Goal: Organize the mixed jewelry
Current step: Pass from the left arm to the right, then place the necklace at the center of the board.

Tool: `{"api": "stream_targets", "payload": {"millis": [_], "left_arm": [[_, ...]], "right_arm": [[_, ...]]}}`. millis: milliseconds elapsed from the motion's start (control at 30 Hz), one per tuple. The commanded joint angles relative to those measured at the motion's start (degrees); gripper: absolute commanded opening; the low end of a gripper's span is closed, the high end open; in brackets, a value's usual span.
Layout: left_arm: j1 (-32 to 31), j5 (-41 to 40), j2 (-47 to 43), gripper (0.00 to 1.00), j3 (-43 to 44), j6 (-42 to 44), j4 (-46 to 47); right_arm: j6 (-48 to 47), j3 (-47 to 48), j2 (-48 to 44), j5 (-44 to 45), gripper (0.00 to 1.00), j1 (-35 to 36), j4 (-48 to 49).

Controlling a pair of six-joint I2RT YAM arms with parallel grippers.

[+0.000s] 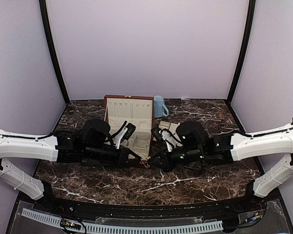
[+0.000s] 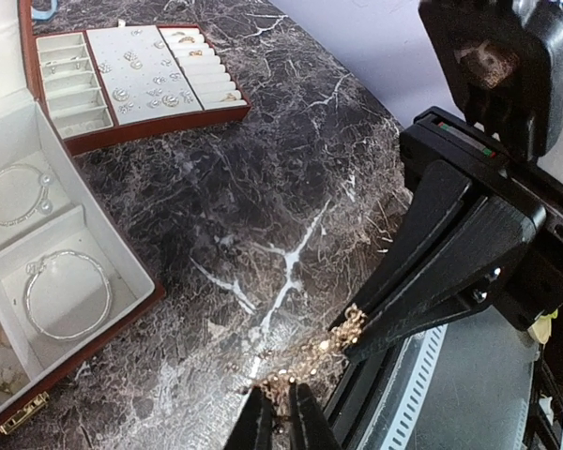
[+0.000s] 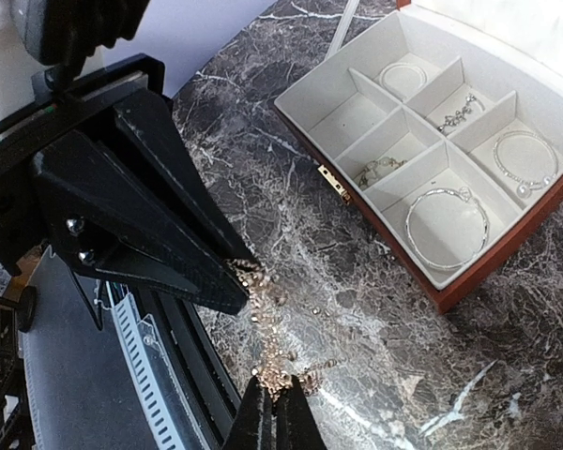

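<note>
Fingers (image 2: pixel 255 427) of the left gripper (image 2: pixel 280 417) were loosening on one end of a fine pale-gold beaded chain (image 3: pixel 267 342), and the right gripper (image 3: pixel 277 412) was clamped on the other end. The chain was strung between them, well above the dark veined marble table (image 1: pixel 185 180) near its front edge. A handover or straightening was judged to be in hand. Next, one grip would have to be let go so the chain could be carried to a bare compartment without snagging.

The reddish-brown wooden box with cream lining (image 3: pixel 493 267) was seen open close by, with silver bangles (image 3: pixel 448 220) laid inside. The flat cream-lined, brown-edged tray (image 2: pixel 150 131) and the light-blue mug (image 1: pixel 159 106) were set farther back. Each arm's bulk was judged the main obstruction to the other.
</note>
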Motion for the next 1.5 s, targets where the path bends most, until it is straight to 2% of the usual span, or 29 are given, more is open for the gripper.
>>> {"api": "stream_targets", "payload": {"millis": [0, 167, 467, 700, 900, 1100, 1300, 1467], "left_arm": [[-0.1, 0.05, -1.14, 0.12, -1.63, 2.35, -1.75], [-0.1, 0.69, -2.72, 0.25, -5.54, 2.37, -1.87], [-0.1, -3.86, -10.91, 0.34, -12.67, -0.88, -1.78], [-0.1, -4.27, -12.48, 0.39, -14.33, -1.55, -1.42], [-0.22, -1.91, -8.17, 0.42, -13.0, 0.88, -0.14], [-1.47, -0.85, -2.25, 0.42, -11.62, 2.72, 6.24], [-4.23, 0.09, 8.6, 0.42, -7.72, 4.77, 12.35], [-7.29, -1.44, 16.27, 0.42, -2.75, 7.85, 13.64]], "right_arm": [[1.1, 1.98, 2.31, -2.47, 0.0, 0.49, -2.54], [2.83, 1.83, 5.33, -4.68, 0.0, 0.94, -1.6], [4.92, 4.79, 11.06, -9.62, 0.0, 4.08, 0.21], [7.55, 0.71, 14.54, -6.96, 0.0, 1.59, -0.64], [9.06, -1.49, 14.51, -4.05, 0.0, 0.05, -4.25], [10.87, -5.17, 10.91, -1.24, 0.0, -1.23, -6.08], [12.82, -8.44, 8.99, 1.01, 0.01, -1.74, -7.43], [14.27, -10.65, 6.11, 2.77, 0.08, -2.64, -8.35]]}}
